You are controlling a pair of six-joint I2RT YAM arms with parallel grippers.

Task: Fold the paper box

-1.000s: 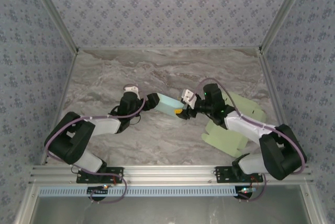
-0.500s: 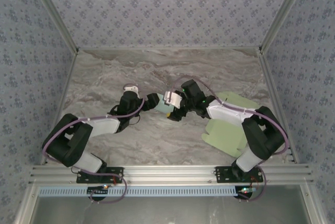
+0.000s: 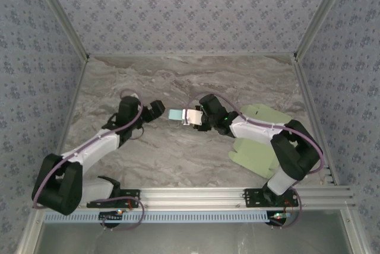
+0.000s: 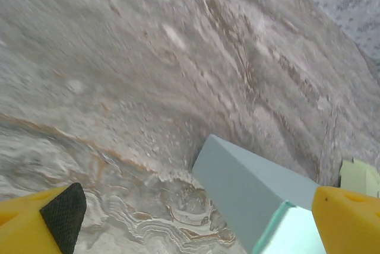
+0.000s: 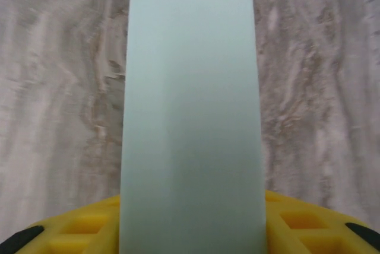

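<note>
Paper box (image 3: 176,114) at the middle of the desk (image 3: 178,159)
Right jaws clamp one end of it; left jaws stand wide apart, just beside its other end.

White links (image 3: 98,144), black joints (image 3: 56,189), purple cables (image 3: 126,94), yellow end effector fingers (image 4: 347,218), black pads (image 4: 62,212)

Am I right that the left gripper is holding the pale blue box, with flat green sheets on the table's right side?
Not quite: the right gripper holds the pale blue box, as the right wrist view shows; the left gripper is open. The green sheets are as you say.
</note>
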